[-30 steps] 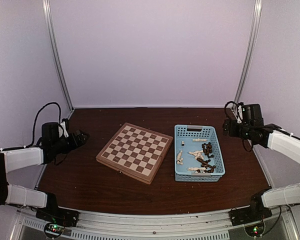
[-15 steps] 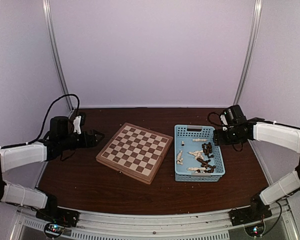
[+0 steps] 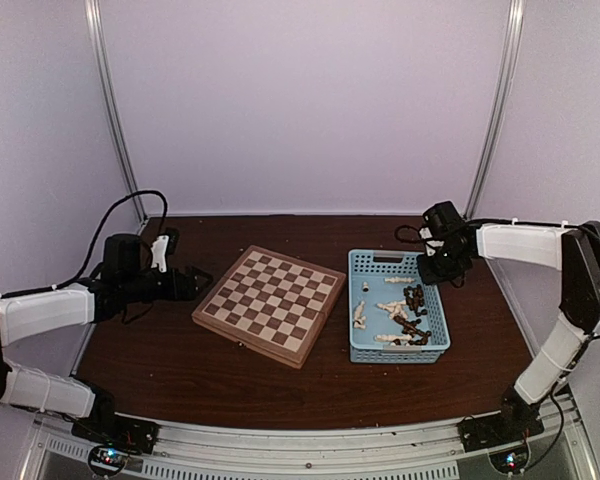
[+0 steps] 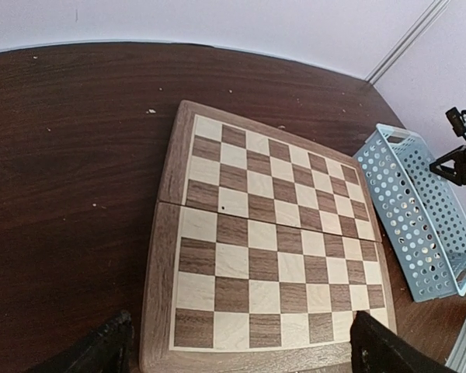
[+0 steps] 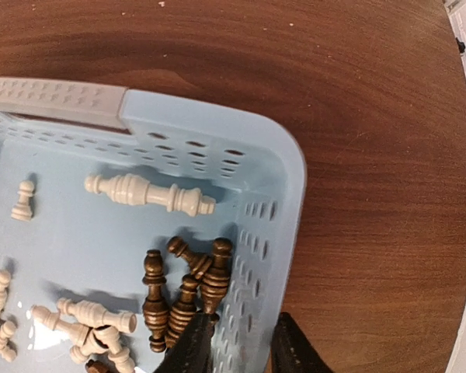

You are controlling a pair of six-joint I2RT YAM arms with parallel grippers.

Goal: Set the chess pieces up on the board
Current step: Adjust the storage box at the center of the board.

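Observation:
The board (image 3: 270, 303) lies bare at mid table, with no chess pieces on it. The cream and dark chess pieces (image 3: 405, 310) lie in a heap inside a light-blue basket (image 3: 398, 258) to its right. My right gripper (image 3: 432, 272) hangs over the basket's far right corner. In the right wrist view its jaws (image 5: 242, 342) have narrowed and straddle the basket's right wall (image 5: 287, 179), one finger inside beside a cluster of dark pieces (image 5: 186, 287), the other outside. My left gripper (image 3: 195, 283) stands open at the board's left edge, the board (image 4: 272, 249) filling its view.
A long cream piece (image 5: 147, 192) and a small cream pawn (image 5: 21, 202) lie apart on the basket floor. The basket (image 4: 419, 225) sits close beside the board's right edge. Purple walls with metal posts enclose the dark wooden table (image 3: 180, 380).
My right arm swung in from the right to the basket's far right corner and its jaws narrowed. My left arm reached right up to the board's edge, still open.

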